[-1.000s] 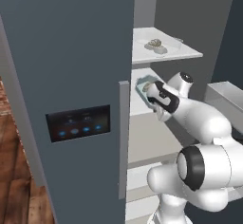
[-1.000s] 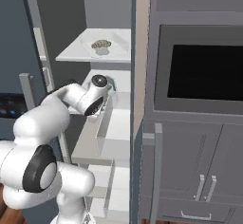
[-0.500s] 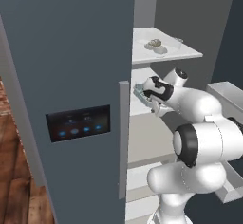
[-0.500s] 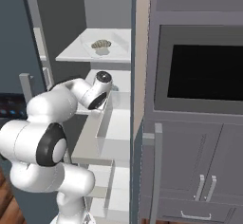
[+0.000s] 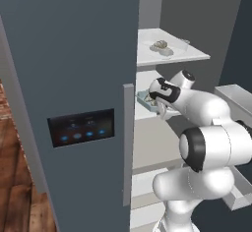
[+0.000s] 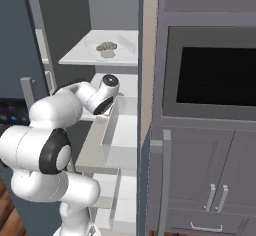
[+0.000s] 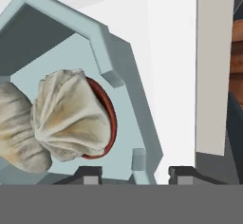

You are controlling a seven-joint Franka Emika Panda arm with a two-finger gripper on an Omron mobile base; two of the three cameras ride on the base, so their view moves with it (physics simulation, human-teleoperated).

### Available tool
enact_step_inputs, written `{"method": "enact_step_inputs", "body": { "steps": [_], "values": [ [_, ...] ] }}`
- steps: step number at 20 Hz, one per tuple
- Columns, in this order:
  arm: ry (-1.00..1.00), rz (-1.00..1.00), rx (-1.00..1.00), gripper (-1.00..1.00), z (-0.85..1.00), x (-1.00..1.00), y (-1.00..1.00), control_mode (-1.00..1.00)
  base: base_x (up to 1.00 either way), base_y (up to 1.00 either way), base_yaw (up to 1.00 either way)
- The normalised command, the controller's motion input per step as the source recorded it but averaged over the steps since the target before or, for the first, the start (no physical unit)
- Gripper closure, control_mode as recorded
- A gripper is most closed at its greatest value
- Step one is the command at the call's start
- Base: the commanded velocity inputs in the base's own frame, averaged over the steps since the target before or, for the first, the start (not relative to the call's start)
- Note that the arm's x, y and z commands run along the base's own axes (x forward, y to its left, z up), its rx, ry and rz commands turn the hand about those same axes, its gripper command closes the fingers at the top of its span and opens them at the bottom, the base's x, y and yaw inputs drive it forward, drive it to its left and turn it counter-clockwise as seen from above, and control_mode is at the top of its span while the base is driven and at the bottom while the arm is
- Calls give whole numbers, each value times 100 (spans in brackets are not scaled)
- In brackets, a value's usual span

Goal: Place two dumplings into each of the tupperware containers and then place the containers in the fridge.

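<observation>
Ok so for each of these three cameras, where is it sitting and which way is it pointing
Left base view: behind the arm to its left, facing the open fridge; arm rises lower right, gripper by the blue container.
Right base view: behind to its right, facing the same shelves; arm lower left.
Hand view: on the hand, looking into the blue container at two dumplings; fingertips at bottom.
Both base views share the upper-shelf whitish container.
</observation>
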Motion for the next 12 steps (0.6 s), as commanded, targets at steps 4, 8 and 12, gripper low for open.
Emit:
{"method": "enact_step_inputs", "body": {
  "steps": [4, 8, 12],
  "values": [
    [-24, 0, 0, -100, 0, 0, 0, -100, 0, 0, 0],
    [-25, 0, 0, -100, -6, -1, 0, -100, 0, 0, 0],
    [-30, 0, 0, -100, 0, -5, 1, -100, 0, 0, 0]
  ]
}}
